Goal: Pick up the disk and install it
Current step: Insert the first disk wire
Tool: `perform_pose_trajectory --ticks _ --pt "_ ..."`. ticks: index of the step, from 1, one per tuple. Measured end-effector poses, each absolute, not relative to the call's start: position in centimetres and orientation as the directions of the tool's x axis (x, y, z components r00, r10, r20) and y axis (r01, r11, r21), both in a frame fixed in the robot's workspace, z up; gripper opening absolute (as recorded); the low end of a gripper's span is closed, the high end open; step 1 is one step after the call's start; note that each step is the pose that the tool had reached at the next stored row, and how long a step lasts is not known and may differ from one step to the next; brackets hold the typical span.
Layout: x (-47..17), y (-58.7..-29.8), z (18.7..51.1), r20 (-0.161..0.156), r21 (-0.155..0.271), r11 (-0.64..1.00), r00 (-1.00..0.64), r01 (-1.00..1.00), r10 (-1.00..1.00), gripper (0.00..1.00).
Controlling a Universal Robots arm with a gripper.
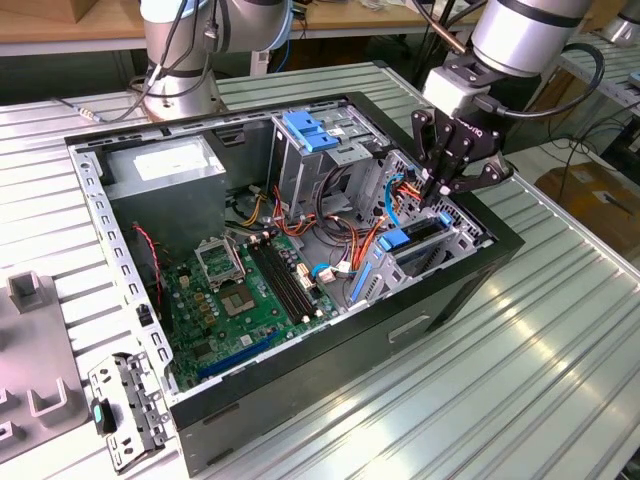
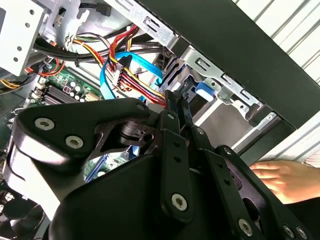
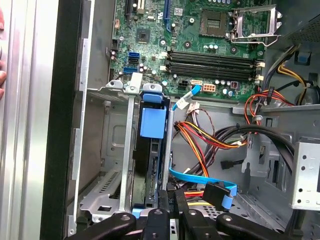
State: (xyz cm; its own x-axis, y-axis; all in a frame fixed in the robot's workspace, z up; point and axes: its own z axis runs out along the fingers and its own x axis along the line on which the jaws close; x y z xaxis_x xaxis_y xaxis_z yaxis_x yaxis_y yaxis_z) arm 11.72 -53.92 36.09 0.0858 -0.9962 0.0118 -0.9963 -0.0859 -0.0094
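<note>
Pincer (image 1: 441,188) above one disk (image 1: 412,240)

Exterior view: set high and well back, looking down at an angle across the whole open computer case (image 1: 300,400) on the slatted metal table (image 1: 520,380); the arm enters at two o'clock.

First wrist view: close, looking nearly straight down into the case, along the drive bay (image 3: 150,165) toward the green motherboard (image 3: 200,45) at twelve o'clock.

Second wrist view: very close, from behind the gripper (image 2: 172,102), tilted, facing the bay (image 2: 210,95) at one o'clock.

Shared: both wrist views hold the bay and the blue and orange cables (image 2: 125,70); the exterior view takes in all of these.
</note>
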Motion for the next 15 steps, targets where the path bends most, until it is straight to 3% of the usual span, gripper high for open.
perform_pose_trajectory --ticks 15 --pt "11.62 -54.43 35.39 0.014 -0.011 -0.003 0.003 -1.000 -1.000 0.17"
